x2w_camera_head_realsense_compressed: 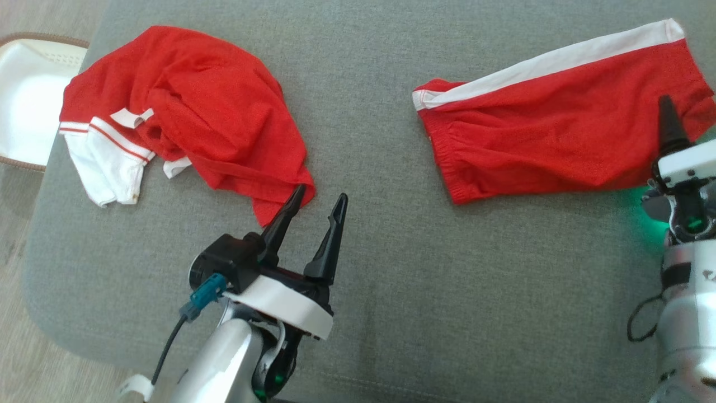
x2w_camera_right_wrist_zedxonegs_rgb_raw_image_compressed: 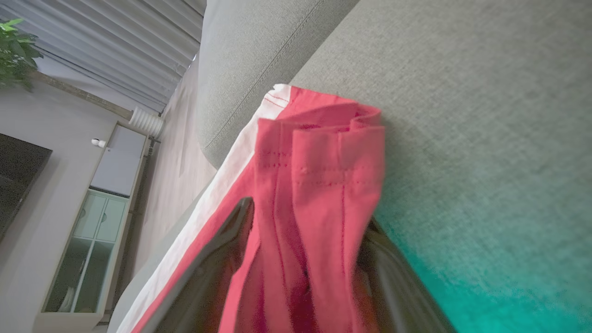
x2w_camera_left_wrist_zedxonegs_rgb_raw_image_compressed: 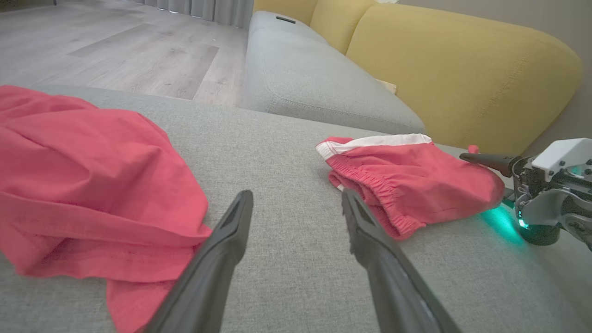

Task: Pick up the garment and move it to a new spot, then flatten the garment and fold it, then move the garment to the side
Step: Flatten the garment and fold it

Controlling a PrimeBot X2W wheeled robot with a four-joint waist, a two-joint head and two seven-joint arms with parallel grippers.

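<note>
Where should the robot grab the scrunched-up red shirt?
By the loose hem corner of the scrunched-up red shirt, coming from the robot's side. That flap lies flat on the cushion, sticking out toward the open left gripper, probably easier to pinch than the bunched middle.

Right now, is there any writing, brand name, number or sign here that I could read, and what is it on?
No text here can be read.
White tab on the crumpled red garment: no print shows.
Dark marks on the right forearm: cut off by the picture's edge, unreadable.
</note>
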